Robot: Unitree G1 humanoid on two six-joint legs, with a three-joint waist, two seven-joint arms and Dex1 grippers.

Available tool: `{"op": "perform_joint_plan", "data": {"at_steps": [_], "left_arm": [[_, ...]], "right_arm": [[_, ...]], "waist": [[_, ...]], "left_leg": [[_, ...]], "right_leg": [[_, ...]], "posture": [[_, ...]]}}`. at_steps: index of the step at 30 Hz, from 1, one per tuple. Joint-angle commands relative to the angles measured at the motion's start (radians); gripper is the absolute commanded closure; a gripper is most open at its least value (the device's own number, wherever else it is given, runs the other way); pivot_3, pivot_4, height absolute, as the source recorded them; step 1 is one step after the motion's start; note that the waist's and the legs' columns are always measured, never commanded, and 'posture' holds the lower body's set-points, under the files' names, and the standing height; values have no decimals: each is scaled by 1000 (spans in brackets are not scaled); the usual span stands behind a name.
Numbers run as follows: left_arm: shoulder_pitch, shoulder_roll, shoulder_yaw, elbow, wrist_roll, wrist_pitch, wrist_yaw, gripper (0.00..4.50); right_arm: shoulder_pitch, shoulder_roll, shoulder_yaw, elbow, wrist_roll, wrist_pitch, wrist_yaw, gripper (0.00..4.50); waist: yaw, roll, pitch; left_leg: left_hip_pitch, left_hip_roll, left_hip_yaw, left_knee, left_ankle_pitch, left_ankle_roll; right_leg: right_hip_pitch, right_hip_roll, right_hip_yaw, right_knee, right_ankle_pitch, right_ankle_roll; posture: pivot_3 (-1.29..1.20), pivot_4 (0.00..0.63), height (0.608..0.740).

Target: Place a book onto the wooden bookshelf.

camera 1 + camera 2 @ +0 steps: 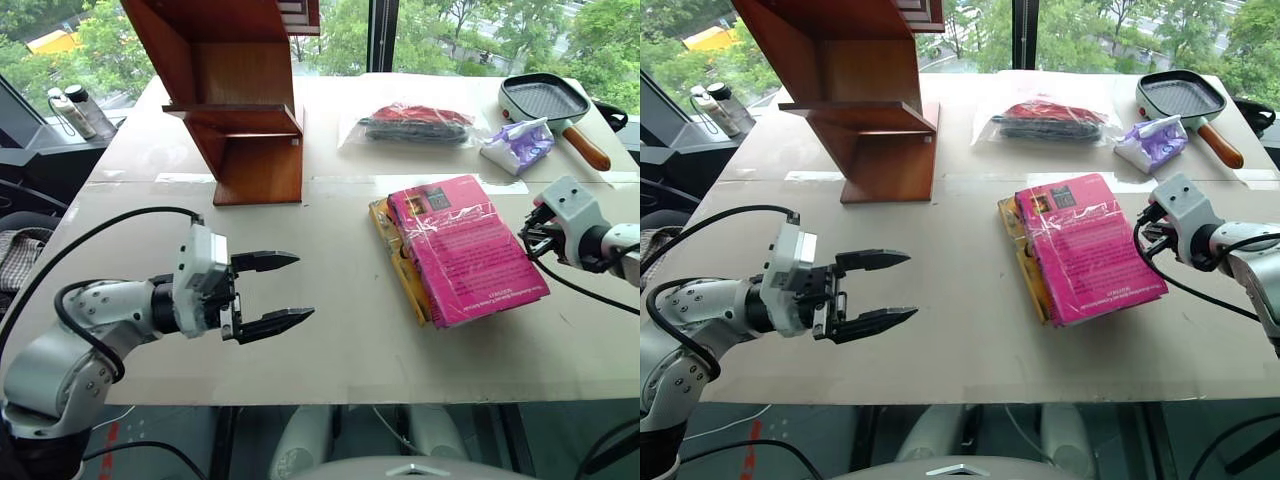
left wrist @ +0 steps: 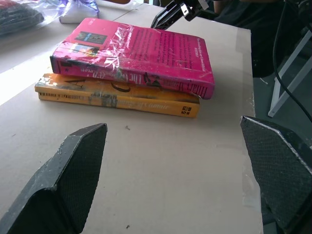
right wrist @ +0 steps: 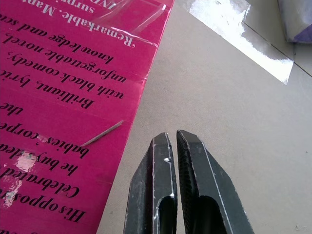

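Nearest the camera, the left end effector (image 1: 268, 293) hangs just above the desk (image 1: 330, 330) at its near left part, its two black fingers spread wide with nothing between them, pointing sideways toward the books. Straight ahead of those open fingers, well apart across bare desk, lies the pink book (image 1: 462, 246), flat in its glossy wrap with the cover text up, stacked on top of a yellow book (image 1: 392, 250) whose edge sticks out on the side facing the left end effector. The left wrist view shows both spines turned toward that end effector, pink above yellow. On the far side of the stack, the right end effector (image 3: 171, 141) sits just beside the pink book's outer long edge, its fingers pressed together and holding nothing; the right wrist view shows the closed tips over bare desk, next to the cover's edge but not on it. Beyond the left end effector, toward the window, stands the wooden bookshelf (image 1: 235, 100), reddish-brown with slanted sides and a stepped ledge, well apart from the books. Beyond the right end effector, near the far edge of the desk, lie a clear bag (image 1: 410, 124) with red and dark contents, a small white and purple packet (image 1: 518, 145), and a pale green grill pan (image 1: 548, 100) with a wooden handle.
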Motion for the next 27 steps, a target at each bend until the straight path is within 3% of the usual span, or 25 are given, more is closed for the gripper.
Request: {"op": "perform_joint_plan", "data": {"at_steps": [1, 12, 20, 26, 27], "left_arm": [[17, -2, 19, -46, -19, -10, 14, 0], [63, 6, 22, -40, -5, -22, 15, 0], [66, -4, -5, -32, 6, -5, 45, 0], [14, -64, -27, -13, -132, 248, 307, 0], [-12, -85, -37, 6, -173, 308, 363, 0]], "right_arm": [[-18, 22, 14, -36, -18, 6, 3, 4454], [-74, 131, 70, -124, -46, 102, -52, 4454], [-45, 125, 35, -124, -75, 41, -56, 4454], [206, 89, -263, -111, -31, -386, 137, 4454], [273, 99, -334, -108, 4, -448, 200, 4219]], "waist": [[0, 0, 0], [0, 0, 0], [-1, 0, 0], [13, 0, 0], [11, 0, 0]], "left_leg": [[0, 0, 0, 0, 0, 0], [0, 0, 0, 0, -1, 2], [0, 0, 0, 0, -1, 2], [0, -1, -1, 0, -2, 4], [0, -1, -1, 0, -2, 4]], "right_leg": [[0, 0, 0, 0, 0, 0], [0, 0, 0, 0, 0, 0], [0, 0, 0, 0, 0, 0], [0, 0, -1, 0, 0, 0], [0, 0, -1, 0, 0, 0]], "posture": [[0, 150, 740], [0, 150, 740], [0, 150, 740], [0, 150, 740], [0, 150, 740]]}}
